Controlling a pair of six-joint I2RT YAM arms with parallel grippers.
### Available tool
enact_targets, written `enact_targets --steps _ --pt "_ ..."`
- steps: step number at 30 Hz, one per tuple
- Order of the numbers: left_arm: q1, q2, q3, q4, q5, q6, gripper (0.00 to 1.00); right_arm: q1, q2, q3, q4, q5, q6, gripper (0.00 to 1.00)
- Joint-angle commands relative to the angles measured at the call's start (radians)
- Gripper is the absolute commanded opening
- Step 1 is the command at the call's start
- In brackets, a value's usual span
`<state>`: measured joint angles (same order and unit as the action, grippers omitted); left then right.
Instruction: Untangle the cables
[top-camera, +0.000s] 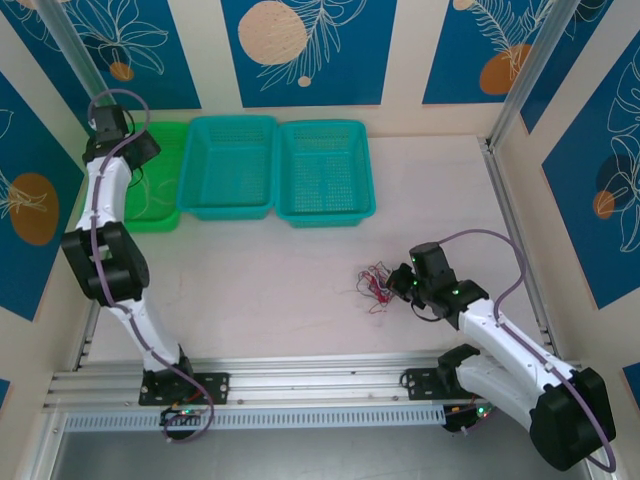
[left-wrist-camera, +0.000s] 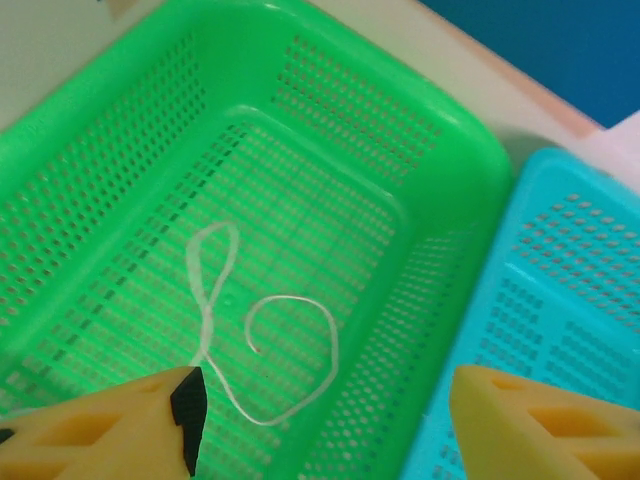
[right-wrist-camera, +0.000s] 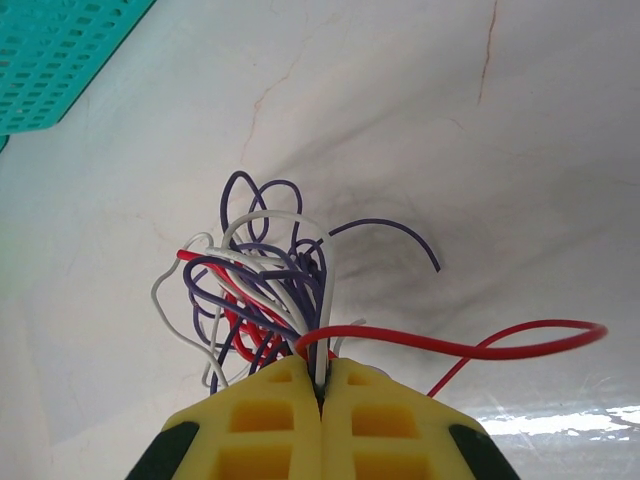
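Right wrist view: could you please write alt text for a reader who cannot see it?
The right gripper, its yellow jaws shut, pinches a tangle of thin white, red and dark purple wires over a pale tabletop. One red wire loops rightward; the corner of a teal perforated plastic basket sits top left.
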<state>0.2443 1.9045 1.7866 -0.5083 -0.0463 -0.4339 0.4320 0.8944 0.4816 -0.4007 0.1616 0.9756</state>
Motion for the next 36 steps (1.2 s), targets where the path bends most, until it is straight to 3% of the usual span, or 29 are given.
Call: enact_targets --steps 1,4,7,18,23,29,36 --pt "-0.012 -0.162 -0.13 0.104 0.13 -0.122 0.65 0.005 0.016 0.021 0.026 -0.001 -0.03 0.0" --pt "-0.058 -0.328 -0.323 0.296 0.245 -0.194 0.66 0.005 0.038 0.044 0.053 -0.051 -0.085 0.0" --pt "-0.153 -0.482 -0.478 0.407 0.293 -0.203 0.66 0.005 0.073 0.073 0.086 -0.113 -0.125 0.0" --pt "-0.645 -0.879 -0.988 0.659 0.29 0.005 0.62 0.011 0.223 0.168 0.233 -0.354 -0.154 0.0" --pt "-0.811 -0.903 -1.188 0.793 0.364 0.137 0.62 0.008 0.267 0.213 0.267 -0.434 -0.113 0.0" --pt "-1.022 -0.815 -1.208 0.752 0.379 0.403 0.67 0.002 0.321 0.311 0.227 -0.541 -0.072 0.0" --pt "-1.073 -0.681 -1.205 0.801 0.281 0.52 0.7 0.012 0.329 0.36 0.215 -0.609 -0.051 0.0"
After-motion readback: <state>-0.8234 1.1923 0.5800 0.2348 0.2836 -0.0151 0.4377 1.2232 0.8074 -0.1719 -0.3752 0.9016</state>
